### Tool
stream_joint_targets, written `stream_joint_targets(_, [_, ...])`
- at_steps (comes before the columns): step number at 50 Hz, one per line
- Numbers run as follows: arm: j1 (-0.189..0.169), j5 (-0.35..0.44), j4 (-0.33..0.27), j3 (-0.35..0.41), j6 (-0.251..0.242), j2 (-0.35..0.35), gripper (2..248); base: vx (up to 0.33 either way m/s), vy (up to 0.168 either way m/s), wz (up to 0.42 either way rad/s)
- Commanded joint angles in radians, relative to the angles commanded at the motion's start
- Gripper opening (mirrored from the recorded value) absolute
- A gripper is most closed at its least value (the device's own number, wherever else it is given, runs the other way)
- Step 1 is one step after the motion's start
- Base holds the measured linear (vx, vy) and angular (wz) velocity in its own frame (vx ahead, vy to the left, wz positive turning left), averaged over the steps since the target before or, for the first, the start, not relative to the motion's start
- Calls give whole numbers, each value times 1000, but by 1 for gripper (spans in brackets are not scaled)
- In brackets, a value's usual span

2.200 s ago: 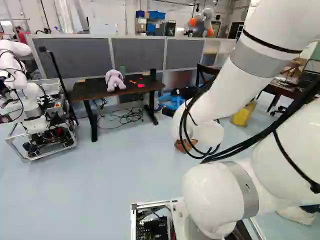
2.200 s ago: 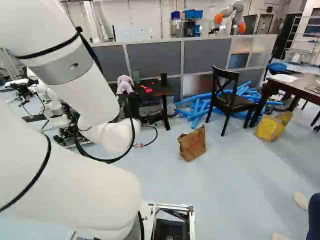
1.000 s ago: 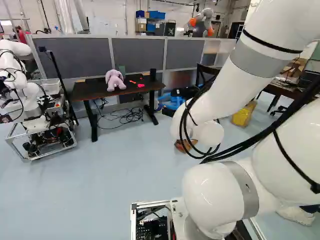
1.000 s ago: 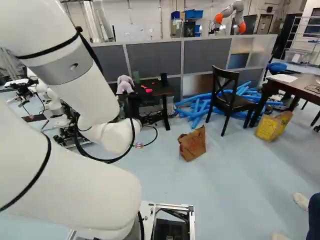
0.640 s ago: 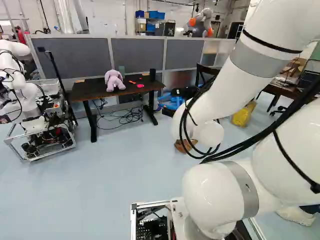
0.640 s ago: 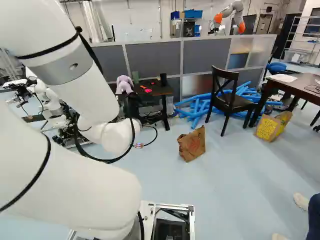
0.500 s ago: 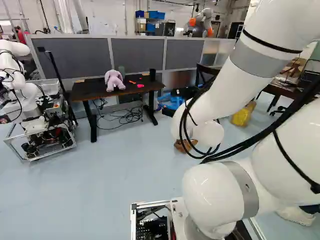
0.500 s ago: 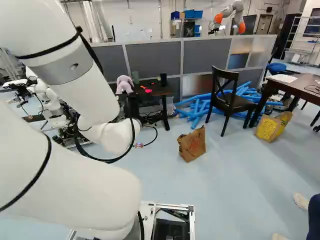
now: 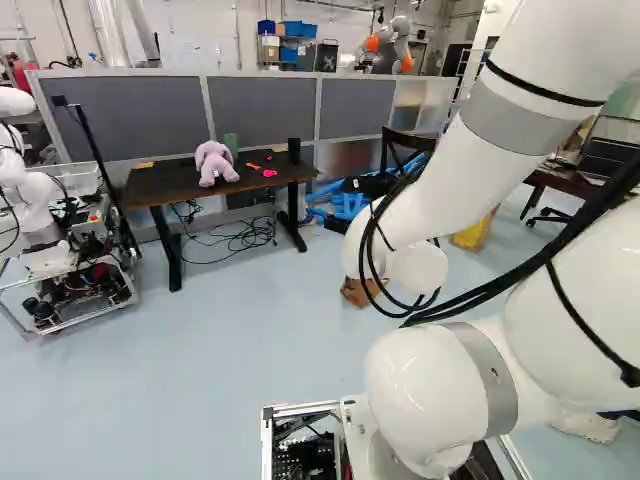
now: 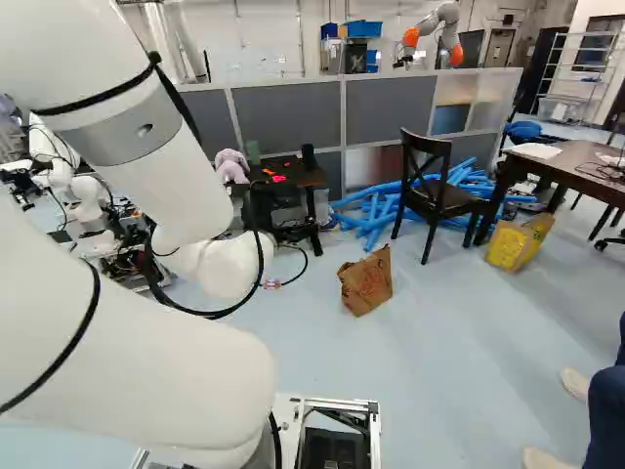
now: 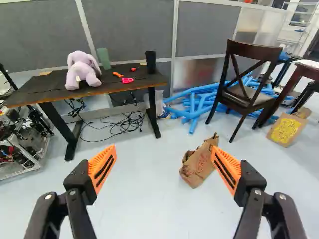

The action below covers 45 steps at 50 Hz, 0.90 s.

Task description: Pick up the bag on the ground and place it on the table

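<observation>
In the wrist view my gripper (image 11: 163, 167) stands open, its two orange-padded fingers wide apart with nothing held. A crumpled brown paper bag (image 11: 199, 162) stands on the floor ahead, tilted, and one fingertip overlaps its edge in that view. The right base view shows this bag (image 10: 367, 281) whole; at the left base view's middle, arm and cables partly cover it. A dark table (image 9: 150, 185) with a wooden edge stands left of the bag, bearing a purple plush toy (image 9: 214, 163). The arm hides my gripper in the base views.
A dark chair (image 10: 435, 193) and blue foam tubes (image 10: 376, 210) lie beyond the bag. Another bag with a yellow print (image 10: 518, 242) stands by a second table (image 10: 576, 161). Another robot (image 9: 60, 250) is at the left. A person's leg (image 10: 607, 401) shows at the right base view's edge.
The base has turned to the right, shifting the whole scene leftward in both base views. The arm keeps its pose against its lowest joint, and the bag stays on the floor.
</observation>
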Motion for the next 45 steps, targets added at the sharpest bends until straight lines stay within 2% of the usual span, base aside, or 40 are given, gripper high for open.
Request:
stream_joint_targets(28, [0, 0, 0, 0, 0, 0, 247, 41, -75, -211])
stream_joint_targets(45, [0, 0, 0, 0, 0, 0, 247, 42, -53, -118])
